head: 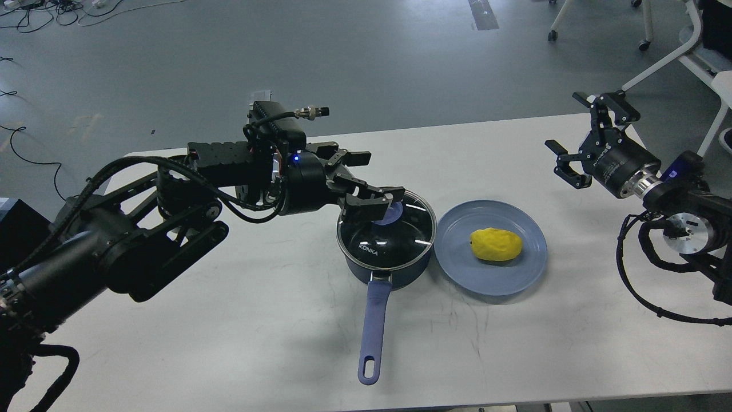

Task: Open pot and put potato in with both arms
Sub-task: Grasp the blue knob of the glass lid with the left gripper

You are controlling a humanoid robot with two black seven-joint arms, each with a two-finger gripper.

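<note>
A dark blue pot with a long blue handle stands mid-table, closed by a glass lid with a blue knob. My left gripper is open and reaches in from the left, over the lid's far left side. Its nearer finger overlaps the knob's left part, and I cannot tell whether it touches. A yellow potato lies on a blue plate right of the pot. My right gripper is open and empty above the table's far right corner, away from the plate.
The white table carries only the pot and the plate. Office chairs stand on the grey floor at the back right, and cables lie at the far left.
</note>
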